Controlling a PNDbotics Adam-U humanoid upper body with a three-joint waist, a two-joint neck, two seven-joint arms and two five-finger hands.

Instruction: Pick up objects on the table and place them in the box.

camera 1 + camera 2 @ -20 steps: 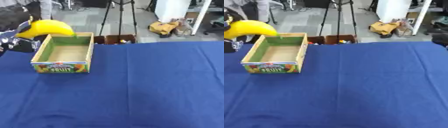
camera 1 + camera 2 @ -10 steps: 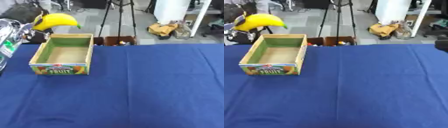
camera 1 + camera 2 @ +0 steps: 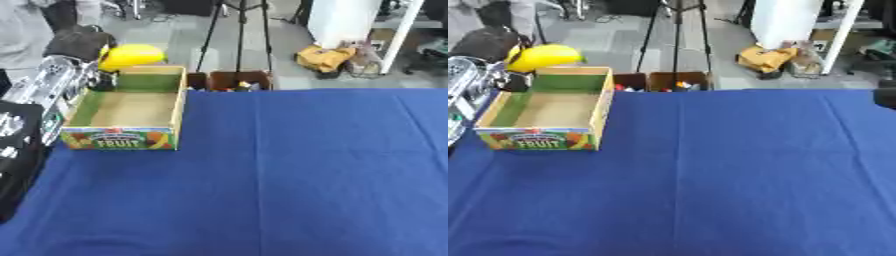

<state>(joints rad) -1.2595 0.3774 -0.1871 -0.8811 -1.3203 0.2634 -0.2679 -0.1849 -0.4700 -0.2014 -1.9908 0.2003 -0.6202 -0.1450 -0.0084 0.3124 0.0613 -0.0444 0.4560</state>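
A yellow banana (image 3: 131,55) hangs just above the far left corner of the cardboard fruit box (image 3: 179,107). My left hand (image 3: 80,42), black and partly hidden behind the fruit, is shut on it. The silver and black left forearm (image 3: 48,92) runs along the box's left side. The box stands open at the far left of the blue table, and only its bare floor shows inside. A dark shape at the right edge of the right eye view looks like my right hand (image 3: 885,98), mostly cut off.
The blue cloth (image 3: 289,175) covers the whole table. Beyond the far edge stand a tripod (image 3: 238,35), two small brown bins (image 3: 236,80) with coloured items, and floor clutter. A person in grey stands at the far left.
My left hand has carried the banana to the right and slightly down, from left of the box to over its far left corner. The box has stayed put.
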